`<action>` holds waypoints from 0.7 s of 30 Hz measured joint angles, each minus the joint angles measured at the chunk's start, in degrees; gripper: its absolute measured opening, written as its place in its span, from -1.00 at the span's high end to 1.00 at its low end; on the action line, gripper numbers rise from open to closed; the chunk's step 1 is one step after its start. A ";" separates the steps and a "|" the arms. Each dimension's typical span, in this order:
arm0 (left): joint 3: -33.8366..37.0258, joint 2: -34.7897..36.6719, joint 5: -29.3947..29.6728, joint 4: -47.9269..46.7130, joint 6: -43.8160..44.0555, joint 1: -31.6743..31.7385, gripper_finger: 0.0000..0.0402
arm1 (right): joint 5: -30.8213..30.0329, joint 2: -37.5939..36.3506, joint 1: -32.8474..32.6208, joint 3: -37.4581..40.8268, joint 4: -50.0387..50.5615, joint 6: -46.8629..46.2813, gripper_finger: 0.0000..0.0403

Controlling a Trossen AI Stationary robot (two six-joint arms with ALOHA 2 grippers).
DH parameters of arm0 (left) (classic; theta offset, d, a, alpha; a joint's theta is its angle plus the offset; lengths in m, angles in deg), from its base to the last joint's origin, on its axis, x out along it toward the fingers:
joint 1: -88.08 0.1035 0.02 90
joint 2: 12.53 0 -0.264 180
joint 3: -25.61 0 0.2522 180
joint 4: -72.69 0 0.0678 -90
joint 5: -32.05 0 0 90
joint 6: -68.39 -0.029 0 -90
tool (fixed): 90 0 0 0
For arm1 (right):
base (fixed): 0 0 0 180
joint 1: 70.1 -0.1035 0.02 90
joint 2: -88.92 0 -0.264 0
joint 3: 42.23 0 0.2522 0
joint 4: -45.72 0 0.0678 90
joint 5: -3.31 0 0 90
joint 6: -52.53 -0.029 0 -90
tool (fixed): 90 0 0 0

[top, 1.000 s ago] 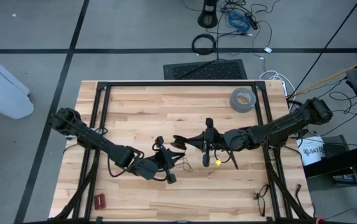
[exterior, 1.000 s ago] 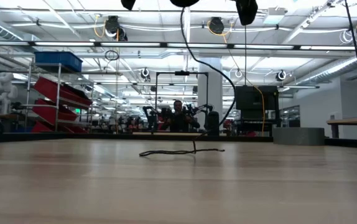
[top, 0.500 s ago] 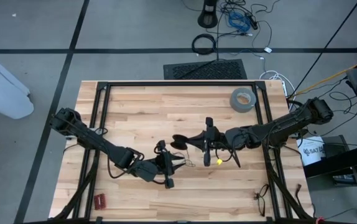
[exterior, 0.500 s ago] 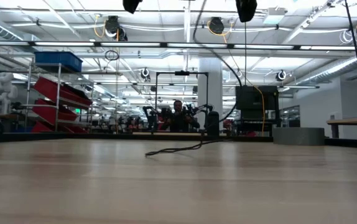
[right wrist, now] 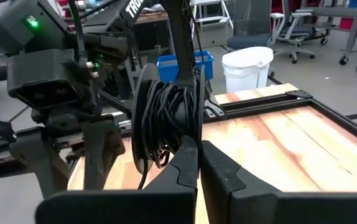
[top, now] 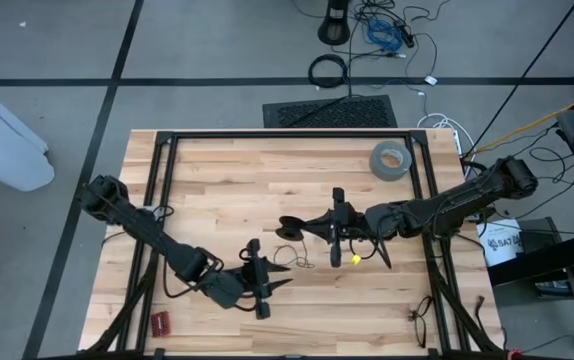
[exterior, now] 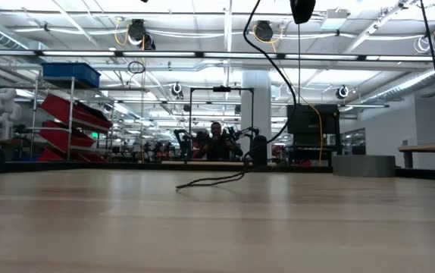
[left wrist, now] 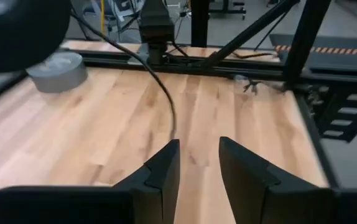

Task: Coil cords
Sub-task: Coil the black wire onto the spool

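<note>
The cords are one thin black wire. Most of it is wound into a coil (right wrist: 166, 118) at the table's middle, held up by my right gripper (right wrist: 197, 146), which is shut on it (top: 302, 228). A loose strand (exterior: 274, 76) hangs from the coil. Its end lies slack on the wood (exterior: 210, 181). My left gripper (top: 282, 280) stands open nearer the front edge and points toward the coil. In the left wrist view, the strand (left wrist: 166, 93) drops to the table just beyond its parted fingers (left wrist: 198, 146) and does not touch them. My right gripper meets the coil's lower part (right wrist: 188, 140) with its shut fingertips, coming in nearly level from the table's right. Whether the strands lie between the tips or are looped around them, I cannot tell. The coil stands upright, lifted clear of the table, one strand trailing down.
A grey tape roll (top: 390, 159) lies at the far right of the table. A small red object (top: 159, 322) sits at the near left corner. Black frame rails (top: 157, 180) run along the table's sides. A thicker black cable ring (top: 329, 70) lies on the floor beyond.
My left gripper has opened and let go of the strand, then moved toward the table's near edge. The loose end has shifted on the wood and now lies slack. The right gripper has kept the coil in place.
</note>
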 joint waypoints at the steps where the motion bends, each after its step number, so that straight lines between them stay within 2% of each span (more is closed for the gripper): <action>1: 0.00 0.00 0.01 0.31 0.99 -0.49 0.41 | 0.02 -0.16 -0.16 0.00 0.07 0.00 1.00; 6: -0.04 -0.88 0.92 5.20 1.12 -2.93 0.41 | 2.41 -1.33 -0.49 0.01 -0.02 0.00 1.00; 14: -0.04 -8.86 15.39 18.40 -9.79 -5.50 0.41 | 2.87 -2.76 -1.27 0.01 0.10 0.39 1.00; 21: -0.04 -15.14 16.69 28.34 -12.56 -4.40 0.41 | 2.86 -3.26 -1.60 0.01 0.68 0.65 1.00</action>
